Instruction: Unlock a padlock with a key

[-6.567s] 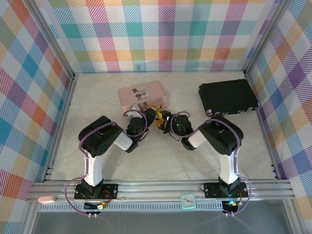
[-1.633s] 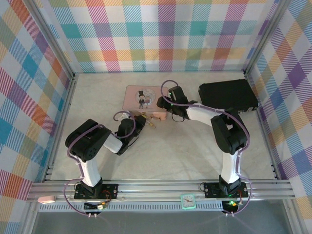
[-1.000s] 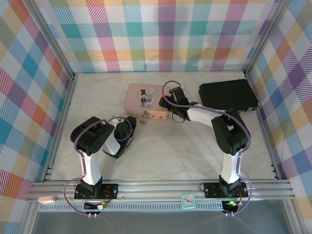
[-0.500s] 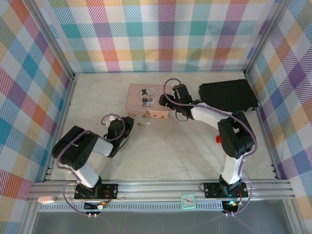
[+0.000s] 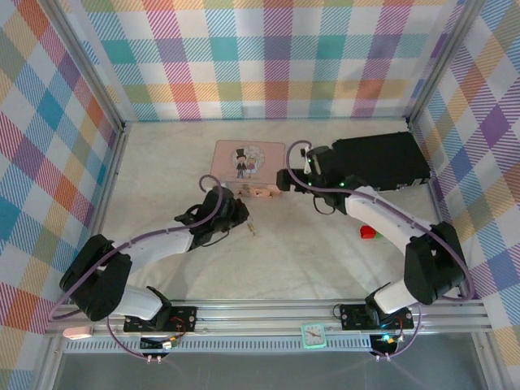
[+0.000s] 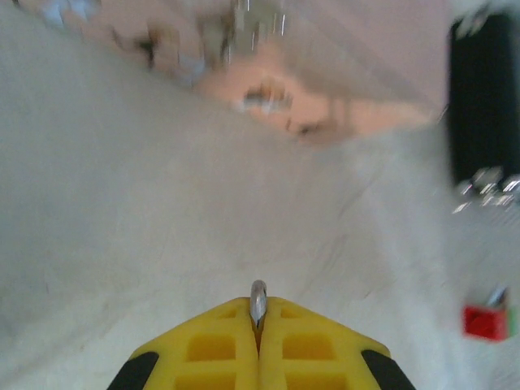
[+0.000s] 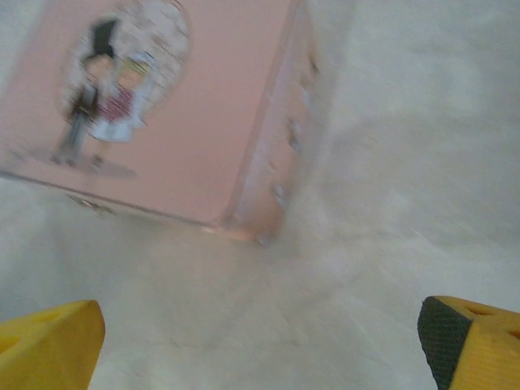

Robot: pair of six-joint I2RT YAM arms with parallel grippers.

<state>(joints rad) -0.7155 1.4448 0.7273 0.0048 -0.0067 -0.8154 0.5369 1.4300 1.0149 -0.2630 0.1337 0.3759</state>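
The pink tin (image 5: 248,158) with cartoon figures lies mid-table. Small metal bits (image 5: 244,192) sit at its front wall; the left wrist view blurs them (image 6: 260,101), so I cannot make out the brass padlock. My left gripper (image 5: 241,221) is just in front of the tin, shut (image 6: 258,313) on a thin silver piece (image 6: 258,299) seen edge-on, apparently the key, whose tip (image 5: 251,229) pokes out over the table. My right gripper (image 5: 289,180) hangs open (image 7: 260,341) beside the tin's right front corner (image 7: 244,219), holding nothing.
A black case (image 5: 378,158) lies at the back right, also seen as the black case (image 6: 483,106) from the left wrist. A small red block (image 5: 370,233) sits on the table right of centre. Checked walls enclose the table.
My left arm has stretched out and its gripper has moved right, to the spot in front of the tin. My right gripper has drawn back to the tin's right corner.
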